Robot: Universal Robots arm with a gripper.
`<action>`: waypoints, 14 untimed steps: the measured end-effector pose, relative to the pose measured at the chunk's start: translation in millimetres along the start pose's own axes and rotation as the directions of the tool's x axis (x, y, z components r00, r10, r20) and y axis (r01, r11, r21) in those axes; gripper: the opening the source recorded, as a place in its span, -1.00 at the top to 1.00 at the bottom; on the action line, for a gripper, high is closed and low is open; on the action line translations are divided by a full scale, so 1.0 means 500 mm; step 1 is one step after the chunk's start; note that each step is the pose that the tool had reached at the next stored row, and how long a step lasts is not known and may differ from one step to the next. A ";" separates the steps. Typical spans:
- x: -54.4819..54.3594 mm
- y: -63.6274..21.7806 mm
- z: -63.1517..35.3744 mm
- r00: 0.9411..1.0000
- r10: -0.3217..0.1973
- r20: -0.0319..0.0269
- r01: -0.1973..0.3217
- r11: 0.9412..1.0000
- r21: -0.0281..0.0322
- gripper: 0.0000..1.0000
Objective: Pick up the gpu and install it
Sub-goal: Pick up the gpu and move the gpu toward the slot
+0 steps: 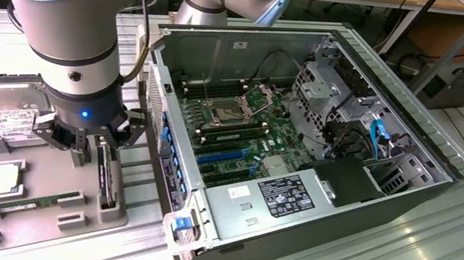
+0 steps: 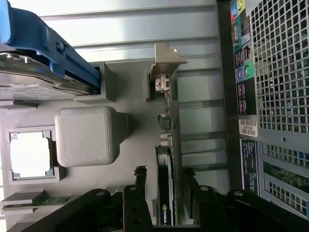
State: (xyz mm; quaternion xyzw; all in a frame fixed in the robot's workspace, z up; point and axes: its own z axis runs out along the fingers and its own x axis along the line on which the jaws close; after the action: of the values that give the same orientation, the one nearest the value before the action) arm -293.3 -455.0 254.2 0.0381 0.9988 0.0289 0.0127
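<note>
The gpu [image 2: 165, 145], a thin, long dark expansion card with a silvery metal end bracket [image 2: 166, 60], stands on its edge in a slot of the grey moulded holder tray [image 2: 130, 145]. In the exterior view that slot lies along the tray's side nearest the computer.

My black two-fingered gripper [image 2: 163, 176] is down over the card. Its fingers [image 2: 140, 176] are parted, one on each side of the dark body and away from the bracket end. The wrist view shows a gap on both sides, so I judge it holds nothing yet.

To grip well, I want the card centred between the pads before they close, so neither pad shoves it sideways in its slot. I'd take the flat faces squarely and keep off the small components near the bracket. A firm but modest squeeze should do, since the board looks stiff though its parts look fragile. The lift should run straight along the slot, or the card may bind.

Just beside it on the tray sit a raised grey block [image 2: 87, 135], a square silver processor chip [image 2: 29, 154], a narrow green memory stick [image 1: 26, 202] and a boxy silver hard drive with blue rails [image 1: 0, 112]. The open black tower case [image 1: 287, 254] lies close on the exterior view's right.
</note>
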 end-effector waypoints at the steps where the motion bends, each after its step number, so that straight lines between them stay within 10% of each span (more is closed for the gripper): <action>1: 0.000 0.000 0.004 1.000 0.000 0.000 0.000 1.000 0.000 0.15; 14: 0.001 -0.001 0.017 1.000 0.002 0.000 -0.002 1.000 0.000 0.15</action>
State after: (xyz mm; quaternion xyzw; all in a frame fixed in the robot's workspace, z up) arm -293.8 -455.0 245.5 0.0392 0.9987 0.0290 0.0127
